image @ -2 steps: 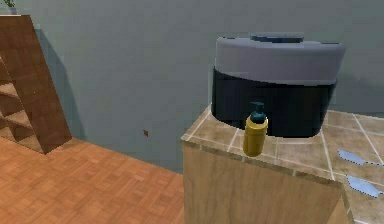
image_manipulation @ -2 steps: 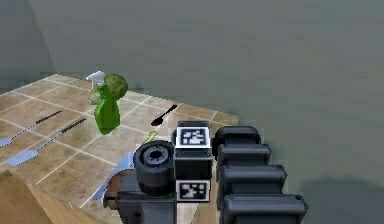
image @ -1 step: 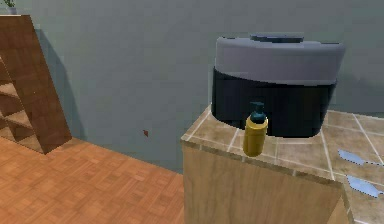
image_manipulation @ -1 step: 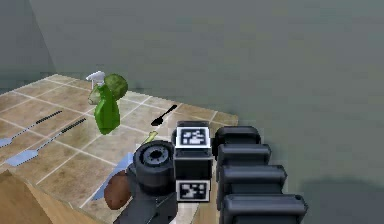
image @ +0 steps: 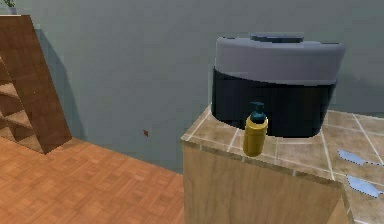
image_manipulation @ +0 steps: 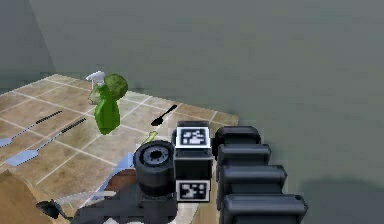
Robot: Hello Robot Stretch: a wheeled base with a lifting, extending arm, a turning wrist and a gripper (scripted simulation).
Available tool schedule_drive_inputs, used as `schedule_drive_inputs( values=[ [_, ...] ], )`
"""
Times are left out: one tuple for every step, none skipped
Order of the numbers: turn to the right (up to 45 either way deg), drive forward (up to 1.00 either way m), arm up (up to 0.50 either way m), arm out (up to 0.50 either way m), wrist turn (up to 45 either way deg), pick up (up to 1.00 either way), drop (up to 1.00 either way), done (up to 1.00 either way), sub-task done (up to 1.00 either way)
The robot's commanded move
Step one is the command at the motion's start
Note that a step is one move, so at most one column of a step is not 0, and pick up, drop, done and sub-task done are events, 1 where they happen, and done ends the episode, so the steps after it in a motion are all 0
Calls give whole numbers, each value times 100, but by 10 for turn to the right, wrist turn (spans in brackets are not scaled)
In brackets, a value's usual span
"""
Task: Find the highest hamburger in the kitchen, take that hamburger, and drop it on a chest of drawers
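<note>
Green spray bottle point(image_manipulation: 107, 104) (white nozzle) on counter point(image_manipulation: 60, 98) beyond fingers point(image_manipulation: 58, 207)

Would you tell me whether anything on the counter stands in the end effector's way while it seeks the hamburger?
A green spray bottle stands on the tiled counter, farther out than the end effector; utensils lie nearby.
</note>
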Motion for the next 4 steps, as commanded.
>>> schedule_drive_inputs(
  values=[
    [0, 0, 0, 0, 450, 0, 0, 0, 0],
    [0, 0, 0, 0, 270, 0, 0, 0, 0],
    [0, 0, -16, 0, 0, 0, 0, 0, 0],
    [0, 0, 0, 0, 0, 100, 0, 0, 0]
  ],
)
